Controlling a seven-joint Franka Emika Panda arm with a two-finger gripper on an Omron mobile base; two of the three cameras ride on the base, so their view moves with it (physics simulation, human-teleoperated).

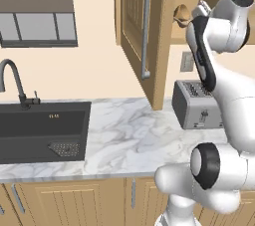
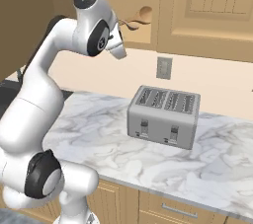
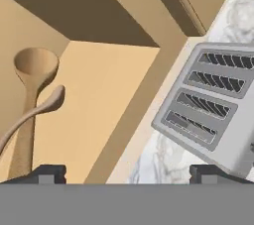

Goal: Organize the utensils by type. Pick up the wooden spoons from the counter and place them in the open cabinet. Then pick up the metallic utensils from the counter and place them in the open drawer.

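Two wooden spoons lie inside the open cabinet [image 3: 99, 115]. The large wooden spoon [image 3: 33, 70] has a round bowl and a straight handle. The paler curved spoon [image 3: 47, 104] lies across it. My gripper [image 3: 128, 173] hovers open just in front of the cabinet shelf, with nothing between its fingers and both spoons apart from them. From the base views the large spoon's bowl [image 1: 182, 15] [image 2: 144, 13] pokes out of the cabinet behind my raised arm. The cabinet door [image 1: 135, 26] stands swung open with its long silver handle [image 1: 146, 26]. Below lies the marbled counter [image 1: 129, 135] [image 2: 94, 119].
A silver four-slot toaster [image 1: 195, 104] [image 2: 165, 115] [image 3: 213, 115] stands on the counter under the cabinet. A wall outlet [image 2: 164, 67] sits behind it. A dark sink [image 1: 42, 130] with a black faucet [image 1: 12, 78] is at the left.
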